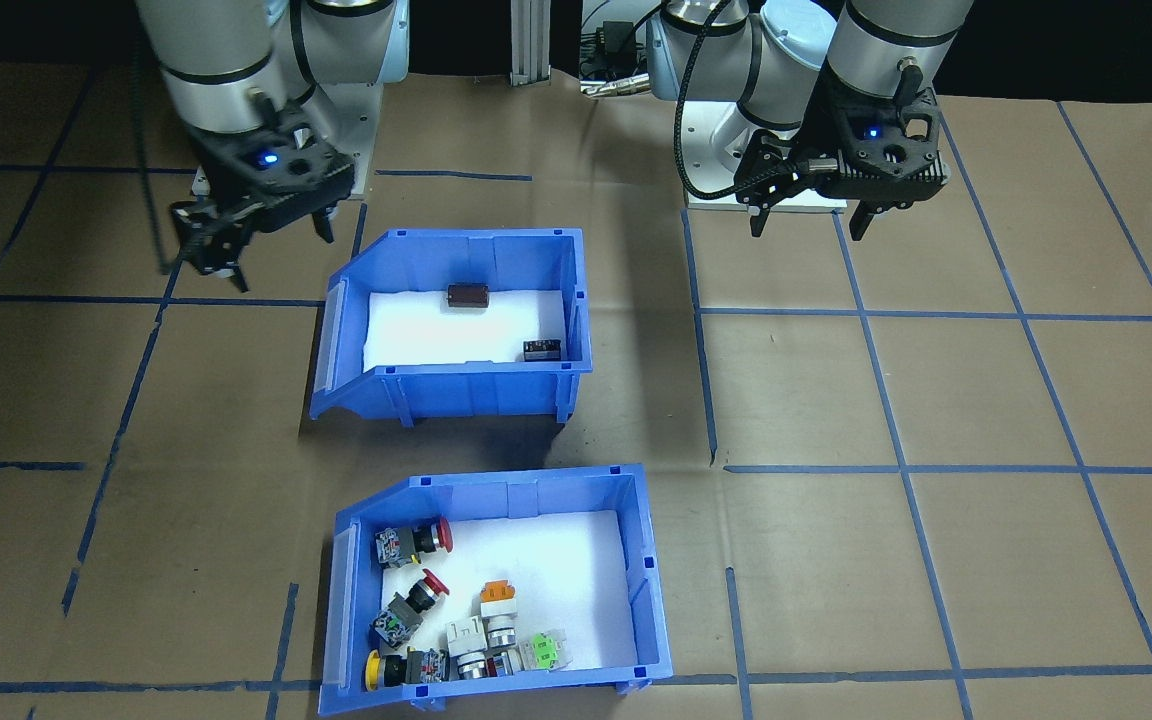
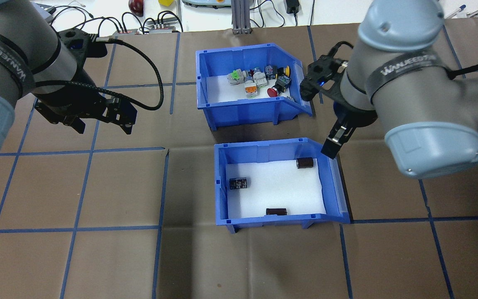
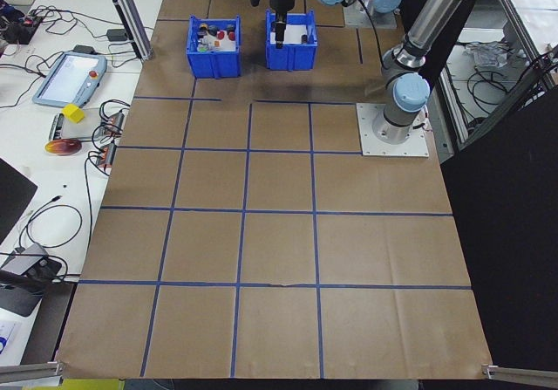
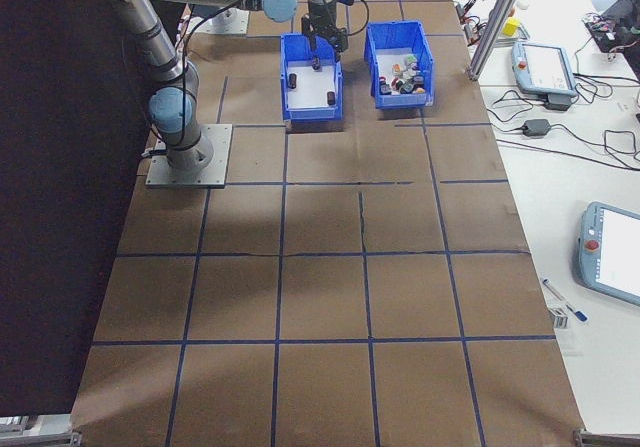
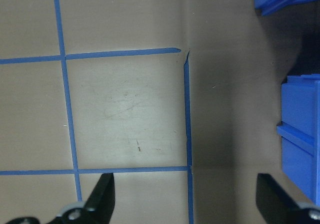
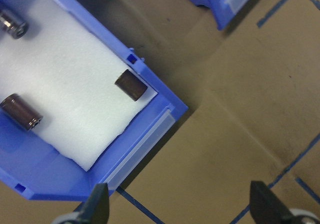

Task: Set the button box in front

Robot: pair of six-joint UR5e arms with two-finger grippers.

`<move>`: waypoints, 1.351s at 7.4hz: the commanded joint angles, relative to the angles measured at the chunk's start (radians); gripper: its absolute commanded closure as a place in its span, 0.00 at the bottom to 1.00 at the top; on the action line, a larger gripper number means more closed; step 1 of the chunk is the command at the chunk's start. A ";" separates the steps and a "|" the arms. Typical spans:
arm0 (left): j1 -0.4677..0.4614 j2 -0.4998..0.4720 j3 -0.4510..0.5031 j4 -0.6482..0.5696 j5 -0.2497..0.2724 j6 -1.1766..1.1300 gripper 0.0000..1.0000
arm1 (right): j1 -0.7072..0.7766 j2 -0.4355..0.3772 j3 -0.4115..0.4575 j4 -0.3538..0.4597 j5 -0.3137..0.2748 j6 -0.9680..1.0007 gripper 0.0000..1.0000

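The button box (image 2: 243,111), a blue bin with a white liner and red, yellow, orange and green push buttons (image 1: 436,620), stands on the table's far side from the robot's base. In the front-facing view the button box (image 1: 646,575) is at the bottom. My right gripper (image 1: 276,252) hangs open above the open corner of the nearer blue bin, and its wrist view shows my right gripper (image 6: 182,209) with nothing between its fingers. My left gripper (image 1: 808,228) is open over bare table, well to the side of both bins; its fingers (image 5: 102,196) stand wide apart.
A like blue bin (image 2: 221,182) with dark cylinders (image 2: 304,163) and a block sits between the button box and the robot. Brown paper with blue tape lines (image 2: 164,187) covers the table. Cables (image 2: 147,25) lie beyond the far edge. Teach pendants (image 4: 545,67) rest on side benches.
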 commanded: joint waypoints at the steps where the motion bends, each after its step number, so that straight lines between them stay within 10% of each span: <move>1: 0.000 0.001 -0.001 0.000 0.000 0.000 0.00 | -0.078 -0.001 -0.015 0.046 0.067 0.316 0.00; 4: 0.000 0.001 -0.002 -0.001 0.002 0.000 0.00 | -0.076 0.011 -0.100 0.094 0.062 0.662 0.00; 10: 0.003 -0.039 0.031 -0.001 -0.003 -0.005 0.00 | -0.074 0.059 -0.176 0.166 0.029 0.689 0.00</move>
